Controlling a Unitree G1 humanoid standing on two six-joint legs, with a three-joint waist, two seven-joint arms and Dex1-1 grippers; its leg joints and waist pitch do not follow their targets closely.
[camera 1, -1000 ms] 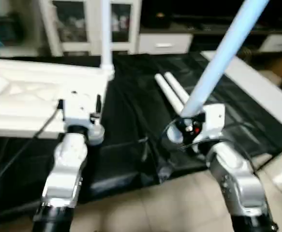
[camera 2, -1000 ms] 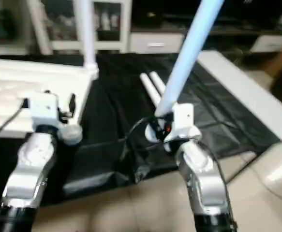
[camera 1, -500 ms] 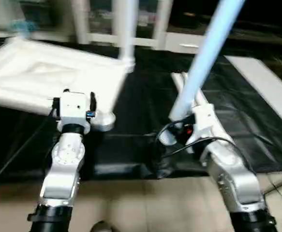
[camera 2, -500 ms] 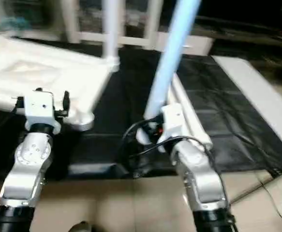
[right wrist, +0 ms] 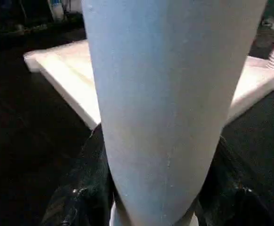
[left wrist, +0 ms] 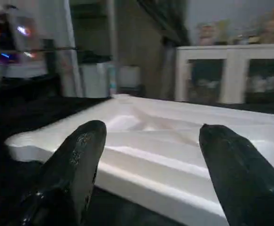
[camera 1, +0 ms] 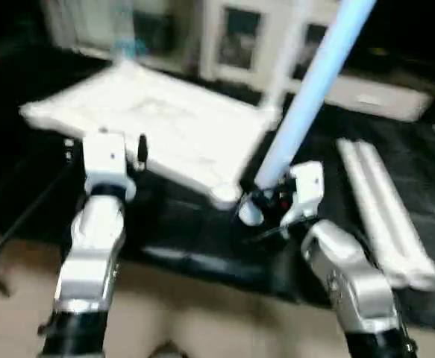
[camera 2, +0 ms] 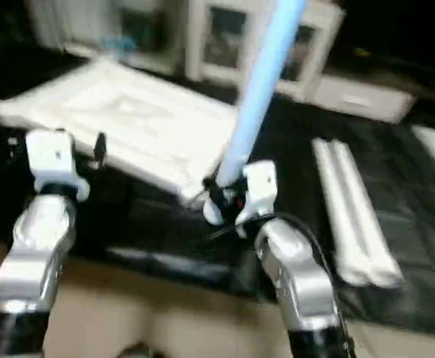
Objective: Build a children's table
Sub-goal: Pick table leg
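The children's table lies in pieces on the black-covered worktable. Its white tabletop (camera 1: 157, 127) rests underside up, ribs showing (left wrist: 174, 150). One leg (camera 1: 280, 82) stands upright in the far right corner. My right gripper (camera 1: 268, 200) is shut on a long pale leg (camera 1: 314, 89) that slants up and away. The leg fills the gap between the black fingers (right wrist: 87, 183). Its lower end sits close beside the tabletop's near right corner socket (camera 1: 224, 195). My left gripper (camera 1: 105, 145) is open and holds nothing, just in front of the tabletop's near edge.
Two more legs (camera 1: 385, 209) lie side by side on the black cover (camera 1: 329, 142) to the right. White glass-door cabinets (camera 1: 236, 37) stand behind the worktable. Beige floor (camera 1: 202, 328) lies under my forearms at the table's near edge.
The whole view has swung, so the tabletop now sits more central. The held leg's lower end, earlier well right of the tabletop, now lies beside its near right corner. Both grips are unchanged.
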